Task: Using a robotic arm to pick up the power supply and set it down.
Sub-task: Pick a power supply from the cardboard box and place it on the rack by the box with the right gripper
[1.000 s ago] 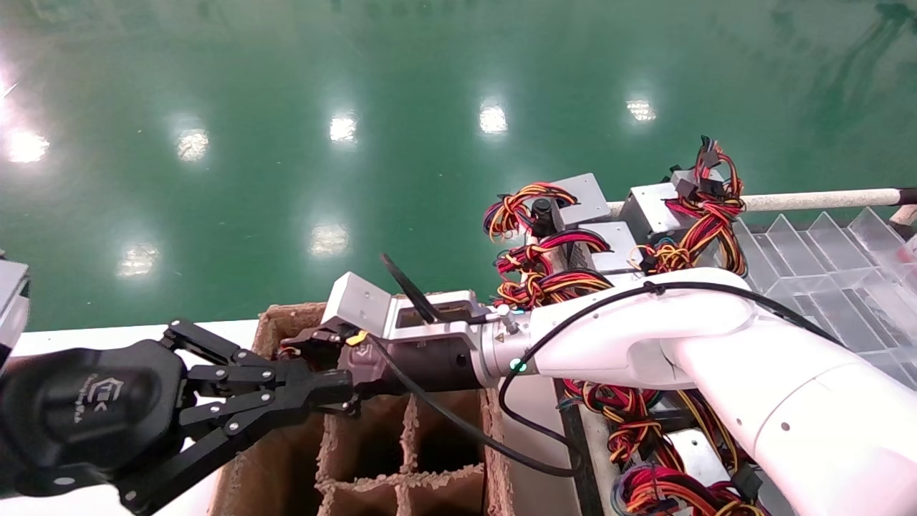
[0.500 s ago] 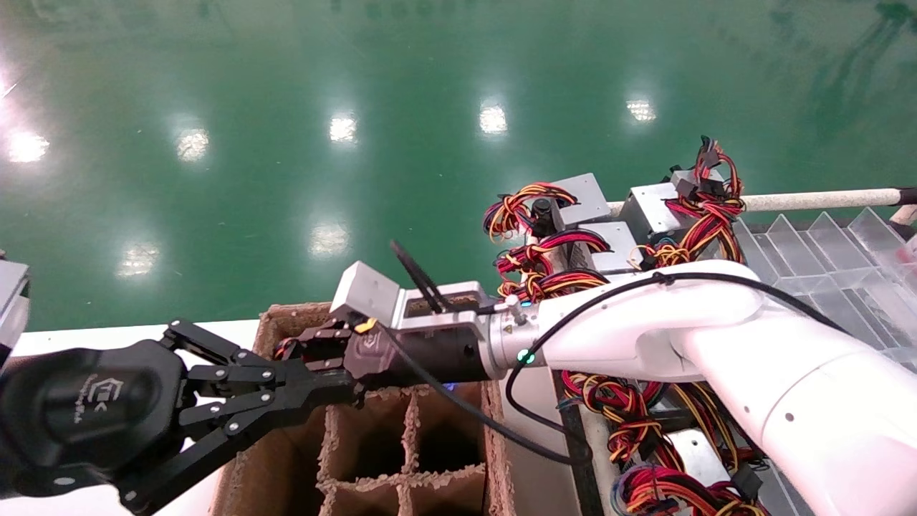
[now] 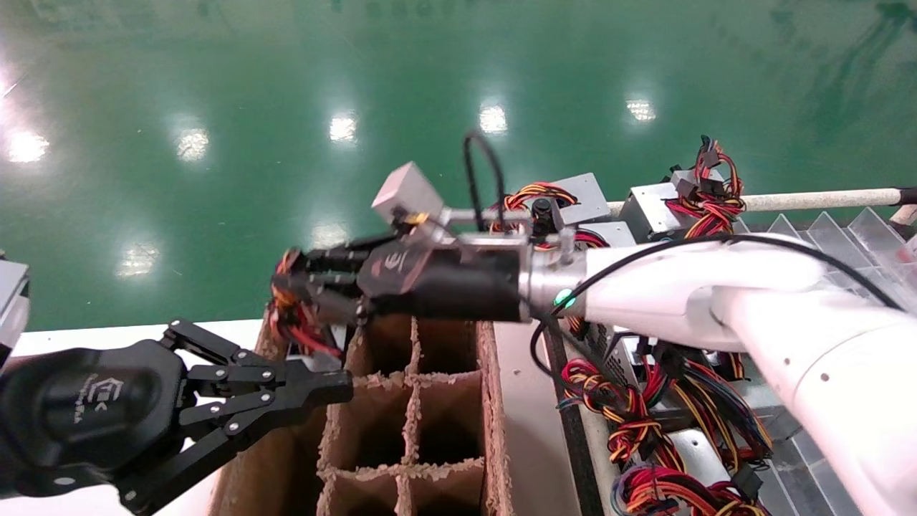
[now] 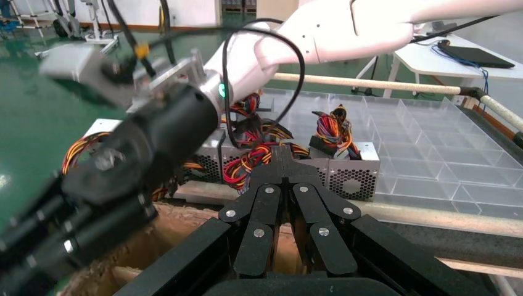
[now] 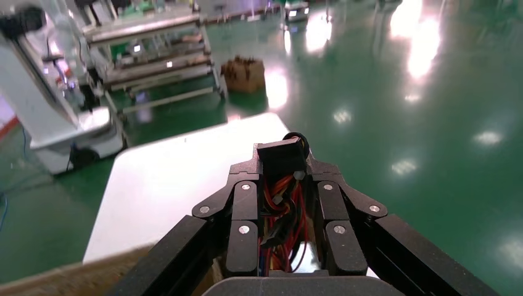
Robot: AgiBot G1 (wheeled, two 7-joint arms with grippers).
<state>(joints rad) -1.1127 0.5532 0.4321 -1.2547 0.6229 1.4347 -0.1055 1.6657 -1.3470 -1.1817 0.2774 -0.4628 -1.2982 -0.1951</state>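
My right gripper (image 3: 286, 285) hangs above the far left corner of the brown divided carton (image 3: 488, 401). It is shut on the red, yellow and black wire bundle (image 3: 295, 322) of a power supply. In the right wrist view the wires (image 5: 280, 209) fill the gap between the fingers, under a black connector (image 5: 280, 157), and a sliver of silver metal (image 5: 300, 258) shows below. The rest of that power supply's box is hidden. My left gripper (image 3: 342, 387) is parked shut at the carton's near left side.
Several more power supplies (image 3: 648, 204) with wire bundles lie to the right of the carton, also seen as vented boxes (image 4: 353, 177). A clear divided tray (image 3: 824, 272) and a long pale bar (image 3: 817, 198) are at the far right. A white table (image 5: 166, 185) lies beneath.
My right arm has risen from the carton's far rim and swung a little right, drawing the wire bundle up out of the corner cell. The left arm has not moved.
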